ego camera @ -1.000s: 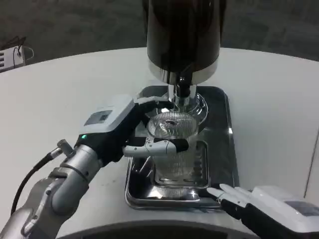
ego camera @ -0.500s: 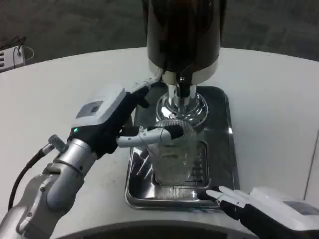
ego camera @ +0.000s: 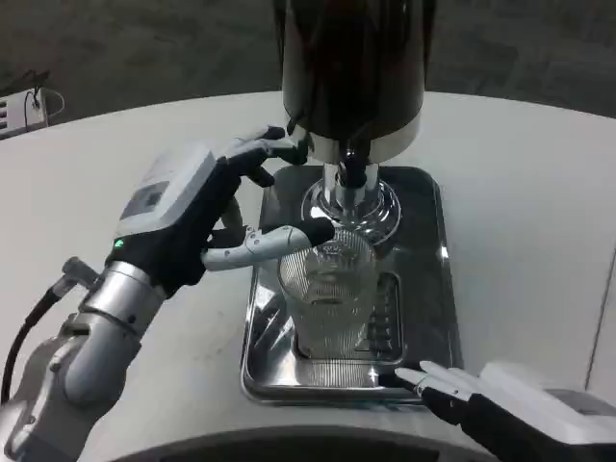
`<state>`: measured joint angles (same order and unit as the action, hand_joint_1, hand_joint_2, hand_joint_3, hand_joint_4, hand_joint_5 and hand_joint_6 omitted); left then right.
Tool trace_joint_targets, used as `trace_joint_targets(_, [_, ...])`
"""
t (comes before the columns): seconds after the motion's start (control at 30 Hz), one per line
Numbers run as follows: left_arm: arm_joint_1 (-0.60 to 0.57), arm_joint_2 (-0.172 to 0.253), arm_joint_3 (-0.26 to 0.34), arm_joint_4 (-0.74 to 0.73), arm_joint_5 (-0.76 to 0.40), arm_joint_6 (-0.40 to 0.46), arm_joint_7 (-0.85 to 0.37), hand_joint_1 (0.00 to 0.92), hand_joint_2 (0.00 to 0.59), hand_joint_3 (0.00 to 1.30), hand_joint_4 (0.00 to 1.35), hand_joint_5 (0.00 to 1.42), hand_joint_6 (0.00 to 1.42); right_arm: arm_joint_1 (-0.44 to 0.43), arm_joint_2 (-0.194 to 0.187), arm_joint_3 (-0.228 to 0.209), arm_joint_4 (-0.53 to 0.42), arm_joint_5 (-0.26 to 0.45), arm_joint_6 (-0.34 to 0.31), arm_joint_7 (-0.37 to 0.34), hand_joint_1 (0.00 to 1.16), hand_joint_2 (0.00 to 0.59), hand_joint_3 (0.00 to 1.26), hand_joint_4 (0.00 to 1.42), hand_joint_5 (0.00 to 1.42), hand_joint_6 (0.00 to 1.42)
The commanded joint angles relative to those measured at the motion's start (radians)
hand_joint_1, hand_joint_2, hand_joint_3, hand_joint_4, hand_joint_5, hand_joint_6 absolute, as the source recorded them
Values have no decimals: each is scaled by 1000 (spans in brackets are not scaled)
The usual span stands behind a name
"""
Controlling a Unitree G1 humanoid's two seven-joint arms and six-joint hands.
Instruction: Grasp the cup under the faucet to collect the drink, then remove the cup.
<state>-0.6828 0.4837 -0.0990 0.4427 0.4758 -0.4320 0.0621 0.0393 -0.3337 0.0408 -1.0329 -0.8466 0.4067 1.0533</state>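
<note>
- Cup [ego camera: 327,298]: ribbed clear glass, upright on the steel drip tray [ego camera: 423,318] at centre frame, just below the faucet [ego camera: 348,183] of the dark dispenser [ego camera: 354,67]
- Left hand [ego camera: 197,217], left of centre: fingers spread, holding nothing; one finger reaches to the cup's rim, others toward the dispenser's base
- Right hand [ego camera: 500,399], lower right corner: held above the white table [ego camera: 539,212] by the tray's front edge, fingers extended, empty
</note>
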Motion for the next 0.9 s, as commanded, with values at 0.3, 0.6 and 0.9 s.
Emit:
trace_joint_targets(0.3, [113,54,142,-83,-219,-160,-34,1,42,277,250,442,805,-1,-30,13,-12,17,23,-35,449,507,95,0,0,2])
trace_joint_targets(0.6, [73,47,171,-90,-409,-241,-172,0,57,304,304,415,562,-6,-38,30,-14,12,31,-43,448,507,95,0,0,2])
trace_joint_targets(0.9, [6,40,157,-95,-570,-213,-384,0,58,286,302,392,475,-5,-26,36,-14,2,20,-43,448,507,95,0,0,2])
